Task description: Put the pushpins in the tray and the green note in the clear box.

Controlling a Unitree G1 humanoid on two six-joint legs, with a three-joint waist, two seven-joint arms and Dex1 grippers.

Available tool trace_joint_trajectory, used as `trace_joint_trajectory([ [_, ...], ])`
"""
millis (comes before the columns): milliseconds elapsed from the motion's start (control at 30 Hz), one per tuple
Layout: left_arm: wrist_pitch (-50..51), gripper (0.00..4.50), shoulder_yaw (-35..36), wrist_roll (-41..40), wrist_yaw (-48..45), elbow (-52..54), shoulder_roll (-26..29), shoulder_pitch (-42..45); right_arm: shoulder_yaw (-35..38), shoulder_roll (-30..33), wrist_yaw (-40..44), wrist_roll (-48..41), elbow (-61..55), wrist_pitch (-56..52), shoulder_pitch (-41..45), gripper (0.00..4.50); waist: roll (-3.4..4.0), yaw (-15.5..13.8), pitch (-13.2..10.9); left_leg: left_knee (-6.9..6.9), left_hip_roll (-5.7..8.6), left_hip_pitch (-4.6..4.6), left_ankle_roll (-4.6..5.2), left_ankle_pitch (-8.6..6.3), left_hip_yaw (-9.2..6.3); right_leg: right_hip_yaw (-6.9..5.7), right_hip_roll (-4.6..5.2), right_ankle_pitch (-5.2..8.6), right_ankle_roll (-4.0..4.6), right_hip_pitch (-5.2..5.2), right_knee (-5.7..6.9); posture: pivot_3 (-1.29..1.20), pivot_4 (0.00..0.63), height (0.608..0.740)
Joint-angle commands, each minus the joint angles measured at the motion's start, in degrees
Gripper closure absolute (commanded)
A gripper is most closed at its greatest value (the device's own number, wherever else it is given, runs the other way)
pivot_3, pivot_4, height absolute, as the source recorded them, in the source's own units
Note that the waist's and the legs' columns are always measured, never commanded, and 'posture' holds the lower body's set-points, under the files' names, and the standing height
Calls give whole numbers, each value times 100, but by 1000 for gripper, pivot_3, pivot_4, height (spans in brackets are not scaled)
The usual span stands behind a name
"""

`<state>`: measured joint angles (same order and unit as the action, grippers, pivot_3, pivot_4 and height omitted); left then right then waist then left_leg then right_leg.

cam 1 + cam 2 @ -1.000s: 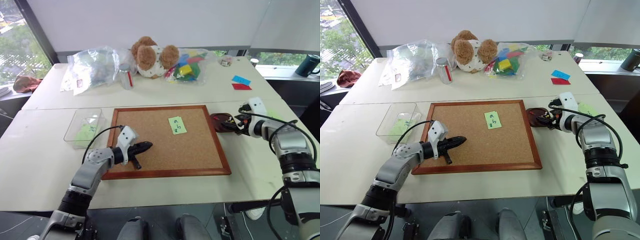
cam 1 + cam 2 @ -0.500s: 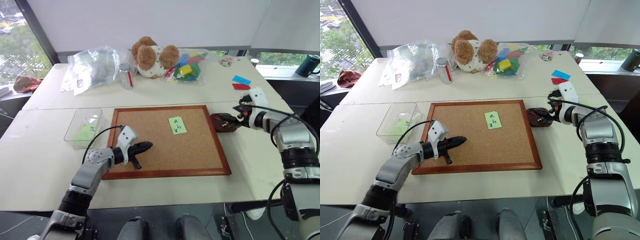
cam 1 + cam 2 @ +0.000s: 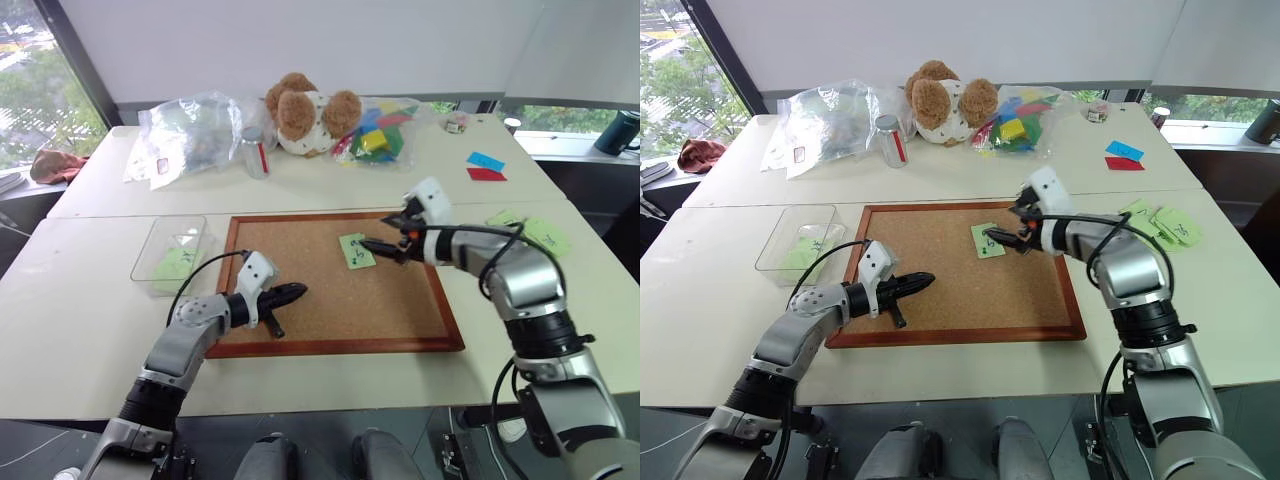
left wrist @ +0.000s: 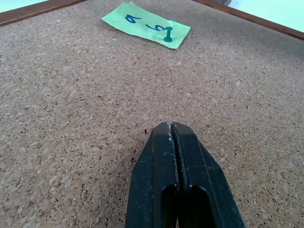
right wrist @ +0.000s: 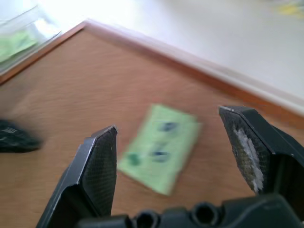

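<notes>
The green note (image 3: 355,250) lies on the cork board (image 3: 330,300), held down by a green pushpin (image 4: 167,34) near one edge. My right gripper (image 3: 385,245) hovers open just to the right of the note, and the note (image 5: 161,147) shows between its two fingers in the right wrist view. My left gripper (image 3: 290,293) is shut and empty, resting low over the board's front left part and pointing toward the note. The clear box (image 3: 143,258) stands left of the board with green paper inside. My right forearm hides the tray.
At the back of the table are a clear plastic bag (image 3: 190,130), a small jar (image 3: 252,152), a teddy bear (image 3: 305,112) and a bag of coloured blocks (image 3: 375,135). Blue and red slips (image 3: 484,166) and more green notes (image 3: 530,228) lie to the right.
My right arm has swung left from the tray beside the board to over the board next to the green note, still open. The left arm has not moved.
</notes>
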<state>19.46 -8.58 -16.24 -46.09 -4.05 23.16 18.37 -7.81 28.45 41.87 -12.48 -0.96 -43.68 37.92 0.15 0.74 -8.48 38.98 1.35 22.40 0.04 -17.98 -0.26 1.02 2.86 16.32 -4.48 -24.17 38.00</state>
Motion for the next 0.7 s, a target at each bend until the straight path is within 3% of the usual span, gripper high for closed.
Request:
trace_joint_trajectory([
  [33, 189, 4500, -89, 210, 41, -289, 97, -208, -74, -141, -103, 35, -97, 90, 11, 813, 0, 3, 0, 0, 0, 0, 0, 0, 0, 0, 0, 0, 0, 0, 1, 0, 150, 740],
  [467, 202, 4500, -68, 212, 76, -227, 114, -256, -435, -402, -115, 340, 634, 595, -44, 813, -1, 17, 1, 0, 0, -2, 0, 0, 0, -1, -1, 0, 0, -1, 2, 0, 150, 740],
  [567, 205, 4500, -61, 209, 77, -214, 122, -282, -452, -419, -89, 369, 762, 682, -31, 1569, -1, 17, 1, 0, 0, -2, 0, 0, 0, -1, -1, 0, 0, -1, 2, 0, 150, 740],
  [700, 210, 4500, -57, 209, 80, -203, 127, -302, -462, -423, -69, 406, 886, 751, -47, 3533, -1, 25, 1, 0, 0, -2, 0, 0, -1, -2, -1, 0, 0, -1, 2, 0, 150, 740],
])
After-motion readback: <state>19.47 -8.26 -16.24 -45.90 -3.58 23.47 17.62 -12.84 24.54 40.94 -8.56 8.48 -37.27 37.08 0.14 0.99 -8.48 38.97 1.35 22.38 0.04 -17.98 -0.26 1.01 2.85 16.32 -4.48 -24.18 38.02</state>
